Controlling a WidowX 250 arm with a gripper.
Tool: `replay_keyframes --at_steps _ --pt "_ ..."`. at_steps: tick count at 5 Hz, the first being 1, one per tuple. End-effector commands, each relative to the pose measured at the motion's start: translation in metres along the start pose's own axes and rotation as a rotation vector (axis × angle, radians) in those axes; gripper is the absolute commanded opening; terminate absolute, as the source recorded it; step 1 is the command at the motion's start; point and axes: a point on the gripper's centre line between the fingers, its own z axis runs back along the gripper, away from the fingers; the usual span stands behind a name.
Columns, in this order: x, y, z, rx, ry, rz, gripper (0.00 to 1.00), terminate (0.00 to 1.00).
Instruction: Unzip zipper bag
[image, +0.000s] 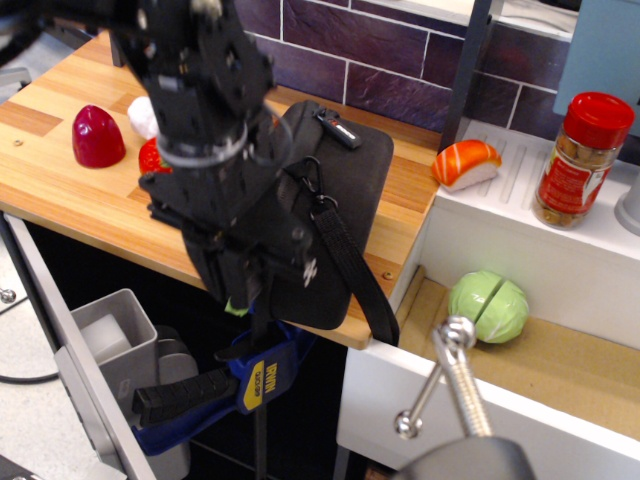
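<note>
The zipper bag is a black rounded case lying on the wooden counter, with its front edge overhanging the counter's edge. Its black webbing strap with a metal clip runs across the top and hangs off the front. My black gripper points down at the bag's front left edge, and the arm hides the bag's left part. A bit of the lime-green pull tab shows at the fingertips, and the jaws look closed on it.
A red toy, a toy strawberry and a white item lie left of the arm. A salmon sushi toy and a spice jar stand on the white unit. A green cabbage lies in the open drawer. A blue clamp is fixed under the counter.
</note>
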Motion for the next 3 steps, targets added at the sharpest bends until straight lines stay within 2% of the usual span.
replay_keyframes --at_steps 1,2,3 --pt "0.039 -0.01 0.042 -0.062 -0.196 0.042 0.0 0.0" --pt "0.055 -0.015 0.054 -0.096 -0.233 0.096 0.0 0.0" --pt "0.072 -0.019 0.066 -0.12 -0.233 0.139 0.0 1.0"
